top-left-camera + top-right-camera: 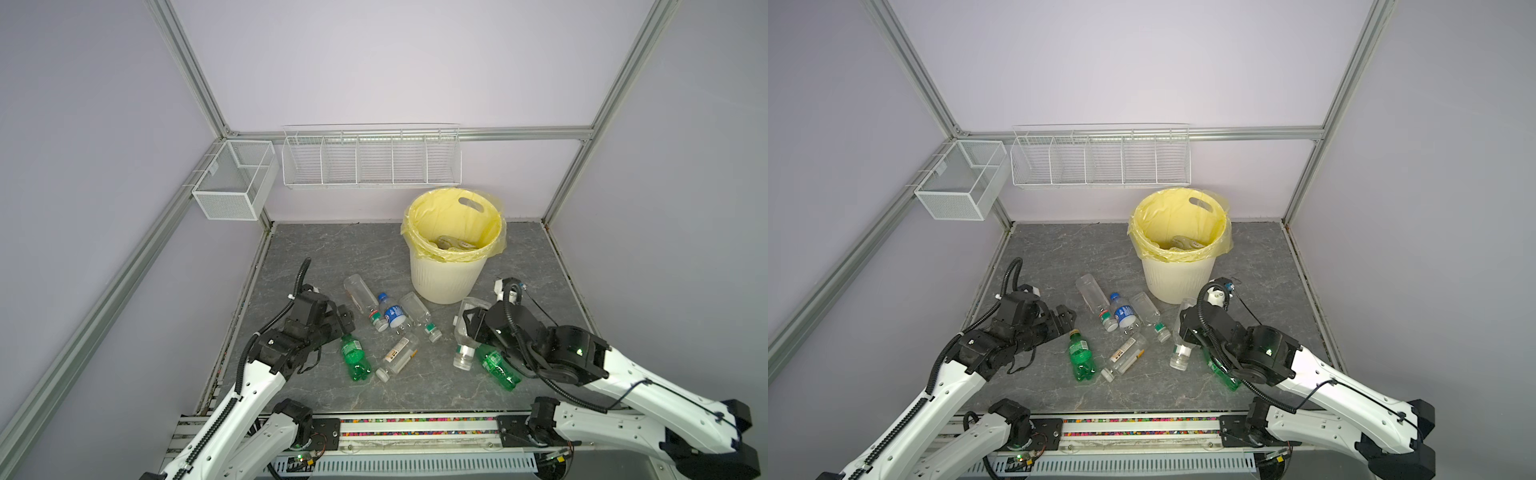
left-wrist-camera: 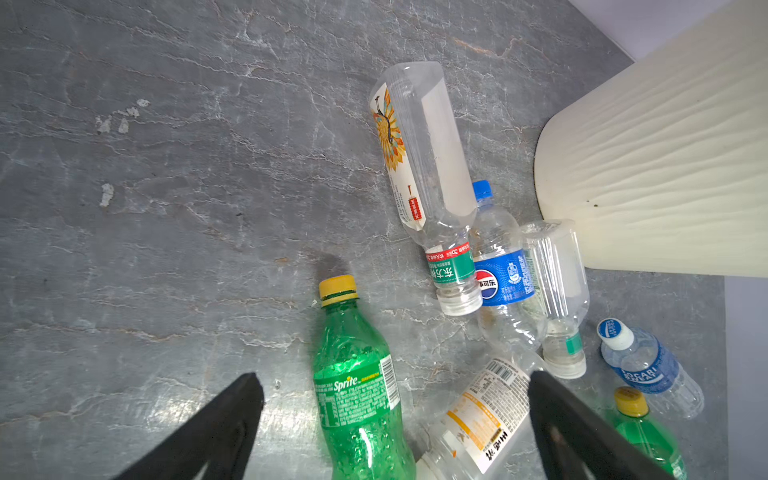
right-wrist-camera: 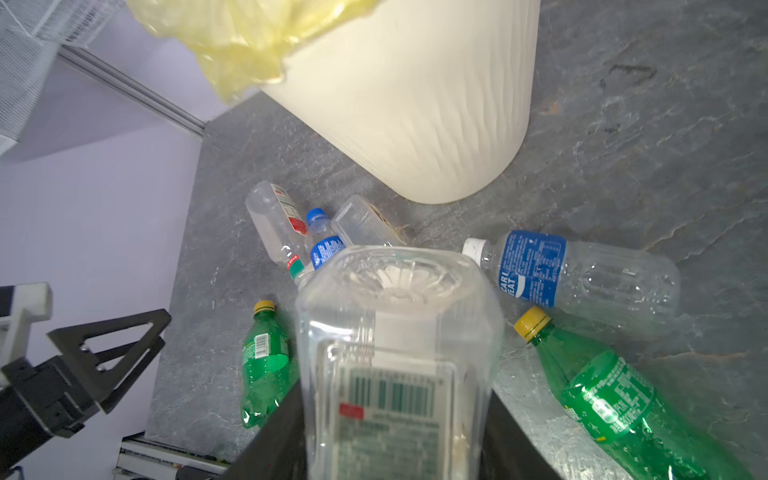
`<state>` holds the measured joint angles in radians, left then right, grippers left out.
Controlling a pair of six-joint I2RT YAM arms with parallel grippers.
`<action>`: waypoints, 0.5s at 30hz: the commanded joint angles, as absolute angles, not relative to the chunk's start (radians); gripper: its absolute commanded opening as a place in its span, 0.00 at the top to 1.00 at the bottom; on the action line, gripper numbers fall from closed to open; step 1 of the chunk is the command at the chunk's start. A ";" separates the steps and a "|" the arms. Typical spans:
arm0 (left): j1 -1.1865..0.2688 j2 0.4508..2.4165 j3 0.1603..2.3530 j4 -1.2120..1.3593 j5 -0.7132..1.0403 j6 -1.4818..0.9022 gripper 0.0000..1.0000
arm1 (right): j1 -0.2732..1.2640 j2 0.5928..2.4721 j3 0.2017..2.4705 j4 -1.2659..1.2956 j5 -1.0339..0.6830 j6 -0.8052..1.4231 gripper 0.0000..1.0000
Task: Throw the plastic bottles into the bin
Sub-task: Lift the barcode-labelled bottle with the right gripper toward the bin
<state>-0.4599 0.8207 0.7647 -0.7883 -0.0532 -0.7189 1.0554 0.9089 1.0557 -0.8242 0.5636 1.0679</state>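
Note:
My right gripper (image 3: 395,436) is shut on a clear square bottle (image 3: 395,353), held tilted off the floor just in front of the bin (image 1: 444,282), cap end down (image 1: 462,359). The bin, cream with a yellow liner, has a bottle inside (image 1: 453,243). My left gripper (image 2: 395,380) stands open over a green Sprite bottle (image 2: 357,386) lying on the floor (image 1: 355,357). Several clear bottles (image 1: 392,313) lie between the arms. A Pocari bottle (image 3: 582,278) and a second green bottle (image 3: 602,399) lie under the right arm.
White wire baskets (image 1: 370,160) hang on the back wall and a mesh basket on the left wall. Aluminium frame posts bound the grey stone-patterned floor (image 1: 316,249). The arms' base rail (image 1: 415,428) runs along the front edge.

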 commanded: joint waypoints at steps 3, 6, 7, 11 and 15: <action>-0.456 0.803 0.750 -0.796 -0.063 -0.726 0.01 | 1.038 0.895 1.122 -0.770 0.620 0.912 0.57; -0.456 0.798 0.761 -0.811 -0.047 -0.728 0.01 | 1.034 0.900 1.159 -0.749 0.639 0.846 0.57; -0.456 0.793 0.759 -0.809 -0.045 -0.725 0.01 | 1.031 0.902 1.170 -0.748 0.650 0.832 0.57; -0.456 0.776 0.757 -0.826 -0.066 -0.727 0.01 | 1.019 0.902 1.212 -0.721 0.669 0.769 0.57; -0.456 0.760 0.747 -0.827 -0.066 -0.726 0.01 | 1.003 0.905 1.252 -0.678 0.672 0.712 0.57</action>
